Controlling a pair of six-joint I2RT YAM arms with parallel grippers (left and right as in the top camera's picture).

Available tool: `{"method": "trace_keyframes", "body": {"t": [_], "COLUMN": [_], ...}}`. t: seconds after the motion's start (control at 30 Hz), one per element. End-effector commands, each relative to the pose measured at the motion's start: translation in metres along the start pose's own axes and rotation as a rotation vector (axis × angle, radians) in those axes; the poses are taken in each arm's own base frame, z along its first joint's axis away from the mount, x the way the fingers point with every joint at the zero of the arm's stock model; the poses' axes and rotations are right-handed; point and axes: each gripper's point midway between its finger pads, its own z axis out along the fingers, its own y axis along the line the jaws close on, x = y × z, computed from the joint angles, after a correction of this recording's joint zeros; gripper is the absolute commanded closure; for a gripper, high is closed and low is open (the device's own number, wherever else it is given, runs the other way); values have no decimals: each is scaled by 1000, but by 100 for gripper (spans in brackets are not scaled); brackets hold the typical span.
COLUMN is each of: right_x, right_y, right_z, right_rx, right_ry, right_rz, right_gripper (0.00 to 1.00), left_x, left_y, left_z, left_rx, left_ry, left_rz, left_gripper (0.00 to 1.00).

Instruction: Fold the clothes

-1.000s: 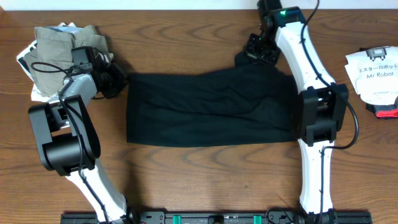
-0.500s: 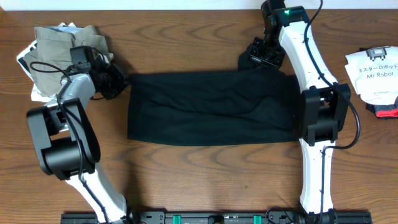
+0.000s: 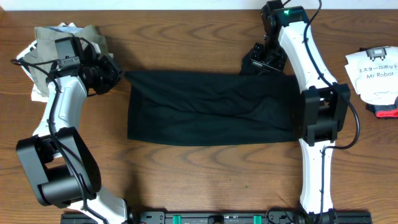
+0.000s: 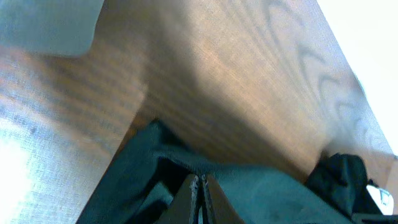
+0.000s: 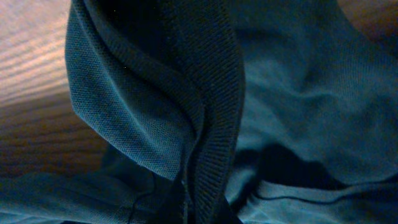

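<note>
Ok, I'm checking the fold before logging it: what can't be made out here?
Overhead: right edge of the black shirt, under the right arm.
Overhead: white printed garment, mostly under the khaki one.
Right wrist: right gripper, lost in dark fabric.
Overhead: red item, cut by the frame edge.

Pretty plain setup, just a brown wood-grain tabletop [image 3: 186, 180] with a pale off-white strip [image 3: 155, 4] past its far edge, a black rail with green clips [image 3: 205, 218] along the near edge, and soft light glaring off the wood.
</note>
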Motion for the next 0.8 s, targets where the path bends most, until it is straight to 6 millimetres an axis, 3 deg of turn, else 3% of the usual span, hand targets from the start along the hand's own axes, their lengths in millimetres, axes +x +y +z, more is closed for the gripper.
{"method": "trace_keyframes", "body": {"t": [0.0,0.33,0.77], "right_x": [0,11,9], "right_y": [-2,-40,-42], "right_z": [-26,-42,-46], "right_rx": [32,215,203], "right_ry": [-69,-80,-89], "right_rz": [-27,43,65], "right_gripper": [99,99,99], "left_x": [3,11,12], "left_y": [0,5,49], "left_z": [-1,-2,-17], "left_rx": [-5,-23,-155], "left_ry": [14,48,58], "left_rz": [16,16,-83], "left_gripper": [94,94,94]}}
